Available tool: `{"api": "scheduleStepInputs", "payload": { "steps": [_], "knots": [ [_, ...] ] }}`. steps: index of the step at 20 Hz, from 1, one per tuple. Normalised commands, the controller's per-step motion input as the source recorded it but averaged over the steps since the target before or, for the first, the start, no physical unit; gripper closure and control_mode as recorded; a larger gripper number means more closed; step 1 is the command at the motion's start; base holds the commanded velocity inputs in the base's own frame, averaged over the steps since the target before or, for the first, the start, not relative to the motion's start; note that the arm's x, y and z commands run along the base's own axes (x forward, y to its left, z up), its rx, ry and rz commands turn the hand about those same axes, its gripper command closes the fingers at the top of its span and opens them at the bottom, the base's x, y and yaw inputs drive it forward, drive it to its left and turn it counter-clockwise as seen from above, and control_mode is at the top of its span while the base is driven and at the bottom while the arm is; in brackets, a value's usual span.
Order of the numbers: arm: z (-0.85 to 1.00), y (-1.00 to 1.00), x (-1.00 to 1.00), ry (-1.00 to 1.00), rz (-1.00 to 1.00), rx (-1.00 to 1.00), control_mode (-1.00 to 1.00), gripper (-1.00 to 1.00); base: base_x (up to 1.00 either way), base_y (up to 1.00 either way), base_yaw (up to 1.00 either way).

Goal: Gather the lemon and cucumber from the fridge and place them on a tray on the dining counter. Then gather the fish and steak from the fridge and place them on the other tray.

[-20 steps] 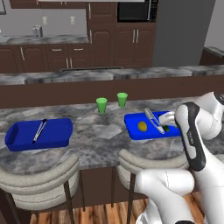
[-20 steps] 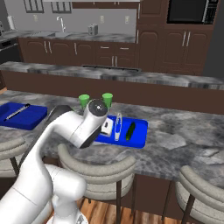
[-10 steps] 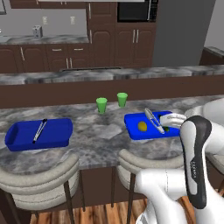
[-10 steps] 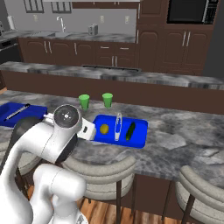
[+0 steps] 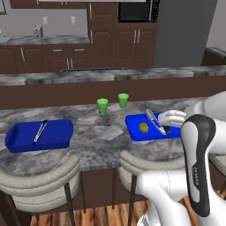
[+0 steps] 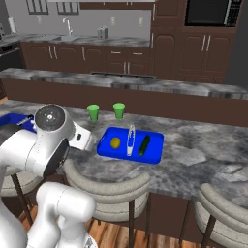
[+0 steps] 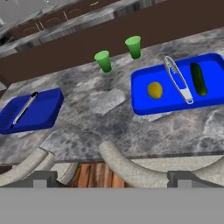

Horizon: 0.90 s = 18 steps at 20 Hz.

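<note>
at the near edge of the dining counter (image 7: pixel 109 127) the gripper (image 7: pixel 109 177) hangs released, grasping nothing; beyond it the right tray (image 7: pixel 175 103) holds the lemon (image 7: pixel 155 90), tongs (image 7: pixel 178 81) and cucumber (image 7: pixel 198 78), two green cups (image 7: pixel 103 61) behind.

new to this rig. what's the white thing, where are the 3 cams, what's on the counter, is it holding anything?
It's a rendered kitchen. The white thing is a robot arm on a driving base. Two pictures come from cameras on the base, behind the arm's left and right; the third looks along the claw, which is open and holds nothing. On the marbled dining counter sit two blue trays. The right tray holds a lemon, metal tongs and a cucumber. The left tray holds a slim metal utensil. Two green cups stand behind.
</note>
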Motion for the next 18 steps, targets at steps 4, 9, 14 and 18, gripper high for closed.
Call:
{"api": "scheduleStepInputs", "payload": {
  "steps": [4,9,14,18],
  "knots": [
    [0.00,0.06,-0.06,-0.03,0.00,0.00,-1.00,-1.00,0.00,0.00,0.00],
    [0.00,0.00,0.00,0.00,0.00,0.00,1.00,-1.00,-0.11,0.82,0.07],
    [0.00,0.00,0.00,0.00,0.00,0.00,1.00,-1.00,0.00,1.00,0.14],
    [0.00,0.00,0.00,0.00,0.00,0.00,1.00,-1.00,-0.09,1.00,0.17]
  ]
}}
